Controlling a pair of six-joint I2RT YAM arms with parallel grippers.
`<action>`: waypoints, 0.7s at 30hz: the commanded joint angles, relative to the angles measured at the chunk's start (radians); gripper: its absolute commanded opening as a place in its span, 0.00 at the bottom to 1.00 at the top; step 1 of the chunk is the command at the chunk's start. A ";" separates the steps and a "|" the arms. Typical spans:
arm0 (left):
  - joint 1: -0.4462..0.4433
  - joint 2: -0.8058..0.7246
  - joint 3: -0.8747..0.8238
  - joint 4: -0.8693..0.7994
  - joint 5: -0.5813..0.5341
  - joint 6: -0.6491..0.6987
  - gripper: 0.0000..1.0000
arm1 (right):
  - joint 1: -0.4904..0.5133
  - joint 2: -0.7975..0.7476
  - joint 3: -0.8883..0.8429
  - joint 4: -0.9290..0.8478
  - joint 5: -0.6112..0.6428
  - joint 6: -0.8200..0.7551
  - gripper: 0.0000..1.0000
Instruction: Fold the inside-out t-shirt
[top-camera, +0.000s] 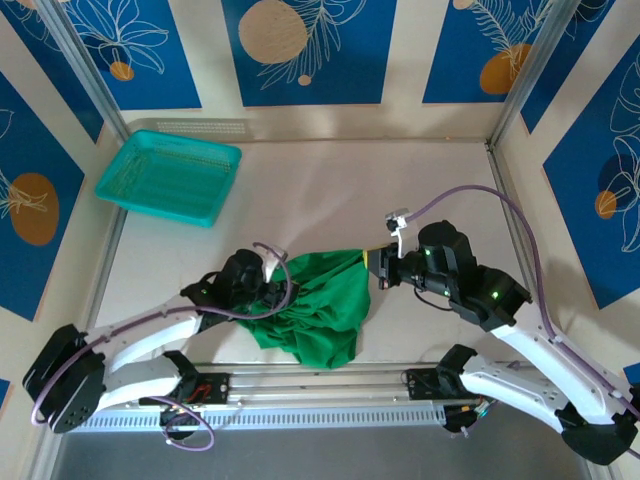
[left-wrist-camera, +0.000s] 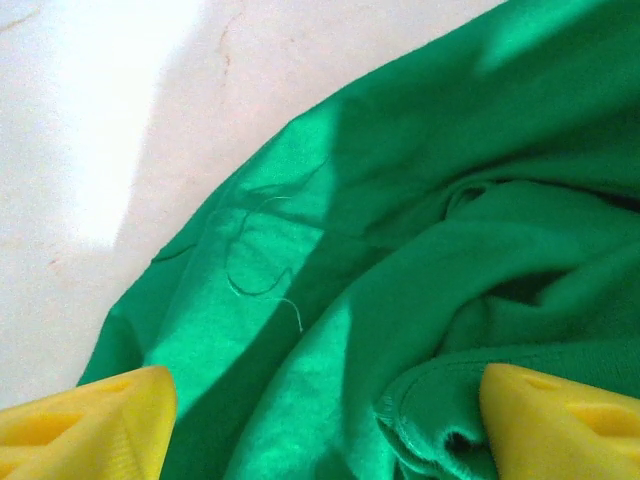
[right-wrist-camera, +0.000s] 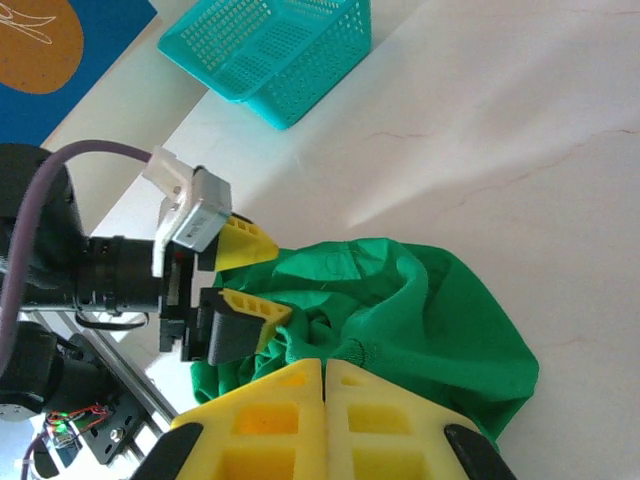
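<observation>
The inside-out t-shirt (top-camera: 318, 300) is a bright green bunched heap at the front middle of the table. One corner of it is drawn up to the right, to my right gripper (top-camera: 378, 265). That gripper's yellow fingers (right-wrist-camera: 290, 410) are pressed together, pinching the cloth at their tips (right-wrist-camera: 325, 362). My left gripper (top-camera: 274, 284) is at the shirt's left edge, open. Its two yellow fingers (left-wrist-camera: 90, 425) stand wide apart over folds and a stitched hem (left-wrist-camera: 430, 400) of the t-shirt (left-wrist-camera: 400, 230). From the right wrist, the left gripper (right-wrist-camera: 278, 280) straddles the t-shirt (right-wrist-camera: 420, 300).
A teal mesh basket (top-camera: 170, 178) sits at the back left, also in the right wrist view as the basket (right-wrist-camera: 270, 45). A metal rail (top-camera: 320, 395) runs along the front edge between the arm bases. Bare pale tabletop (top-camera: 330, 190) lies behind the shirt.
</observation>
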 joint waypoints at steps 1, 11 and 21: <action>0.007 -0.065 -0.041 -0.018 0.106 0.020 0.79 | -0.015 -0.018 -0.022 0.025 -0.053 -0.027 0.00; -0.060 -0.212 0.028 0.013 0.306 0.093 0.85 | -0.035 0.024 -0.092 -0.025 -0.181 -0.026 0.00; -0.061 0.048 0.139 0.079 0.318 0.271 0.81 | -0.077 -0.029 -0.228 -0.030 -0.131 0.073 0.00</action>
